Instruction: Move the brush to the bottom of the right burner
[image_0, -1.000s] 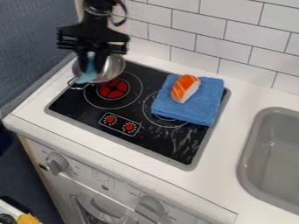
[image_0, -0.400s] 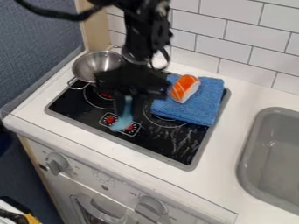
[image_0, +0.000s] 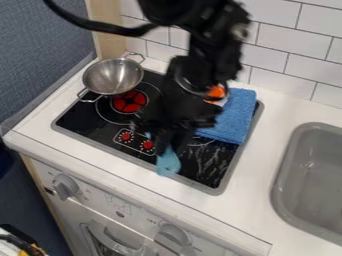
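Observation:
My gripper (image_0: 172, 145) hangs over the lower middle of the black stove top, shut on the light blue brush (image_0: 168, 162). The brush points down toward the stove's front edge, right of the red knobs, its upper part hidden between the fingers. The right burner (image_0: 202, 142) is mostly covered by the arm and a folded blue towel (image_0: 235, 120); a piece of its ring shows just right of the gripper.
A metal pan (image_0: 112, 76) stands at the stove's back left, beside the red-centred left burner (image_0: 129, 101). An orange and white sushi toy (image_0: 217, 93) lies on the towel, partly behind the arm. The grey sink (image_0: 283, 185) is at the right.
From over the pan at the back left, the gripper has moved right and toward the stove's front, carrying the brush. The pan is uncovered now, and the arm covers part of the towel and sushi.

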